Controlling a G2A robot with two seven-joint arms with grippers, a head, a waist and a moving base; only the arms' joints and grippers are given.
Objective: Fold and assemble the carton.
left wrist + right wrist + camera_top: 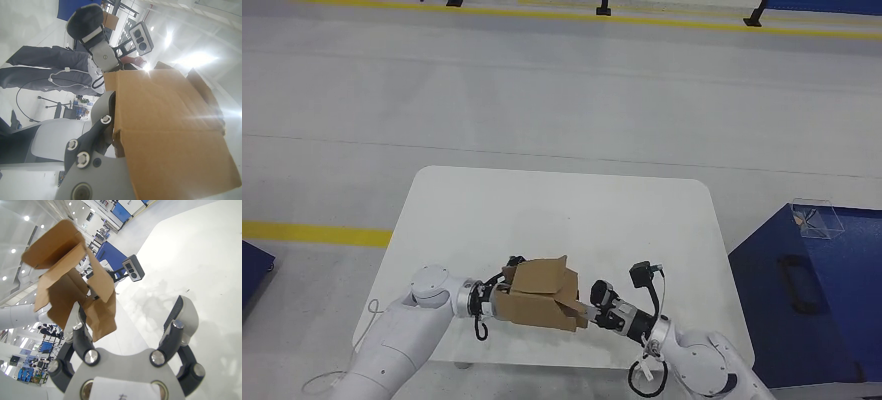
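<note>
A brown carton (537, 292), partly folded with its flaps loose, hangs over the front part of the white table (562, 210) between my two arms. My left gripper (496, 296) is at the carton's left end, shut on a wall of it. In the left wrist view one grey finger (102, 108) lies against the edge of the carton (170, 123), which hides the other finger. My right gripper (128, 311) stands open at the carton's right end (594, 304). One of its fingers (76, 313) touches a hanging flap of the carton (79, 283); the other is out over the bare table.
A blue cabinet (812, 300) stands right of the table, with a clear plastic box (817, 217) on top. The table's back and middle lie bare behind the carton. Its front edge (542, 362) is close under the arms.
</note>
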